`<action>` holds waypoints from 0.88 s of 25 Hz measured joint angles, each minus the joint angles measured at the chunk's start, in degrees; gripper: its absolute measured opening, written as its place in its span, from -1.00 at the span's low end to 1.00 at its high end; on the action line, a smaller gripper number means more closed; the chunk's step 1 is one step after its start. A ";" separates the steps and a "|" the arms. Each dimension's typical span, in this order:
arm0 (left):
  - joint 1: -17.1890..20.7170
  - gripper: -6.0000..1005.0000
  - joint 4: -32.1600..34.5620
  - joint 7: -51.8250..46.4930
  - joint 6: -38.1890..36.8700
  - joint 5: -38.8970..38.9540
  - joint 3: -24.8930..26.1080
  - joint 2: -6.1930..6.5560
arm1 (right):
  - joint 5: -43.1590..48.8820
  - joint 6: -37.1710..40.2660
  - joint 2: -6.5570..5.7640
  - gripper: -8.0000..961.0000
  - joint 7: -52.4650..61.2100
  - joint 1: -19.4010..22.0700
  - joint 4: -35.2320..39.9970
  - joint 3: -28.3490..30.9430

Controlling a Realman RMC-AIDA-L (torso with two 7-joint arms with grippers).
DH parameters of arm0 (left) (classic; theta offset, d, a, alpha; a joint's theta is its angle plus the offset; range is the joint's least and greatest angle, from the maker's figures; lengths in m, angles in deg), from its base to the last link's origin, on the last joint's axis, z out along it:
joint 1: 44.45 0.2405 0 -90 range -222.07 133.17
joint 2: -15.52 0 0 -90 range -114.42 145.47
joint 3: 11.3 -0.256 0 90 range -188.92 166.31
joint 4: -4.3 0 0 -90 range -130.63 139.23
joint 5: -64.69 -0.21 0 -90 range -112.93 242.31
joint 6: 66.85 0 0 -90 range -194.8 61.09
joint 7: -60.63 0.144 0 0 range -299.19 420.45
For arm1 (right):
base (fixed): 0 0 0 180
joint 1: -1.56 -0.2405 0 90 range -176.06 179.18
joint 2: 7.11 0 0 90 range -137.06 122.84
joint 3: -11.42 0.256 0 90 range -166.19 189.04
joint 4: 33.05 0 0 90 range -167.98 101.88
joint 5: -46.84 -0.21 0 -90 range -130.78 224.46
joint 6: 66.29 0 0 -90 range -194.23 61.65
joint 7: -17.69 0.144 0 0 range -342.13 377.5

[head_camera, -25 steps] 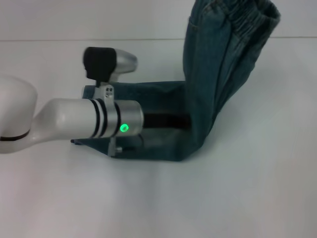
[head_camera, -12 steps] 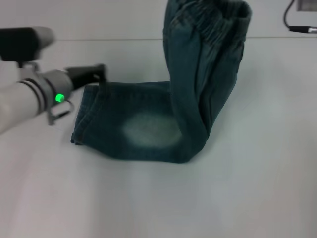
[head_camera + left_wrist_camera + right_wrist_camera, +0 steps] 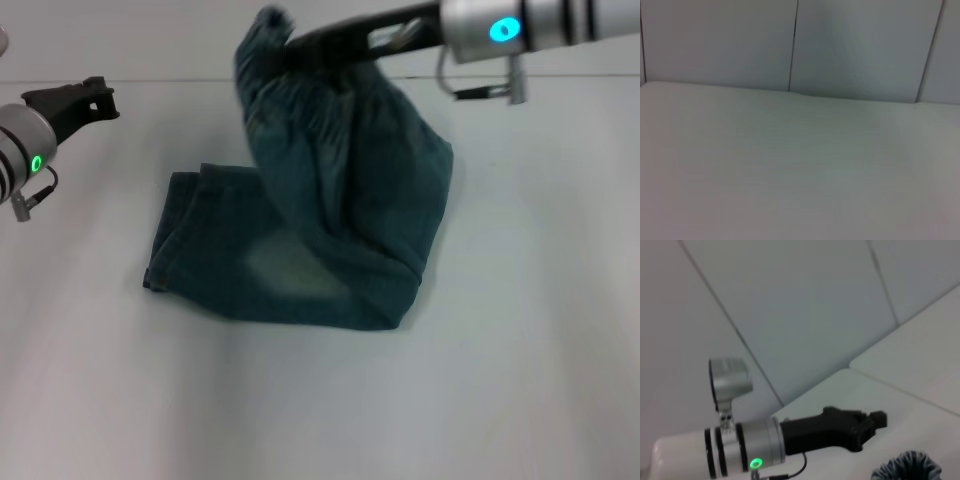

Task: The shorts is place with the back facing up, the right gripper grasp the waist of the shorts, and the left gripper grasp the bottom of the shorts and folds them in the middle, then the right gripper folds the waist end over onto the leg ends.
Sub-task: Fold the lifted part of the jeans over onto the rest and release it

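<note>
We see the shorts [image 3: 330,230] on the white table [image 3: 520,380], leg ends flat toward the robot's left, waist end lifted and draped over toward them. The right gripper [image 3: 300,42] reaches in from the right at the top of the head view, pinching the waist of the shorts; bunched denim covers its fingertips, so only the black body and silver wrist with a blue light show clearly. The left gripper [image 3: 85,100] sits off at the left edge, clear of the cloth and holding nothing; its fingers are closed. The raised fabric hides part of the lower layer. The left wrist view shows only table and wall panels [image 3: 865,45]. In the right wrist view we see the left gripper [image 3: 860,427] farther off and a bit of waistband [image 3: 907,467] cut off at the edge.
</note>
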 joint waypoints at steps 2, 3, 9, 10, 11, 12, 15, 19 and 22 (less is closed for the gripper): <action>0.02 -0.94 0.32 0.68 0.70 -0.01 0.02 -0.01 | 0.06 -1.71 0.38 -0.77 -0.65 -1.91 -2.10 -2.41; 0.03 -0.94 0.42 0.85 0.96 -0.01 0.03 -0.01 | 0.14 -2.52 0.64 -0.77 -0.93 -2.77 -2.85 -3.43; 0.37 -0.93 1.99 0.97 1.56 0.02 -0.12 -0.17 | 1.36 -7.70 1.88 -0.77 -1.49 -6.77 -5.89 -11.09; 0.43 -0.93 2.28 0.98 1.57 0.04 -0.25 -0.21 | 1.39 -8.52 1.91 -0.77 -1.50 -7.41 -6.66 -12.22; 0.45 -0.93 2.48 0.98 1.58 0.08 -0.42 -0.23 | 1.40 -9.24 1.90 -0.77 -1.51 -7.91 -7.24 -13.13; 0.47 -0.93 2.61 0.98 1.58 0.12 -0.56 -0.25 | 1.42 -10.09 1.92 -0.77 -1.53 -8.30 -7.69 -14.15; 0.42 -0.92 2.67 1.00 1.60 0.21 -1.04 -0.29 | 1.45 -13.19 1.98 -0.77 -1.24 -8.71 -8.12 -17.71; 0.16 -0.92 2.65 0.97 1.63 0.16 -1.81 -0.28 | 1.74 -15.73 1.98 -0.67 -0.91 -8.65 -8.16 -20.15; -0.10 -0.91 2.47 0.94 1.64 0.11 -2.51 -0.27 | 3.24 -16.42 1.86 -0.53 -1.28 -8.40 -7.85 -20.24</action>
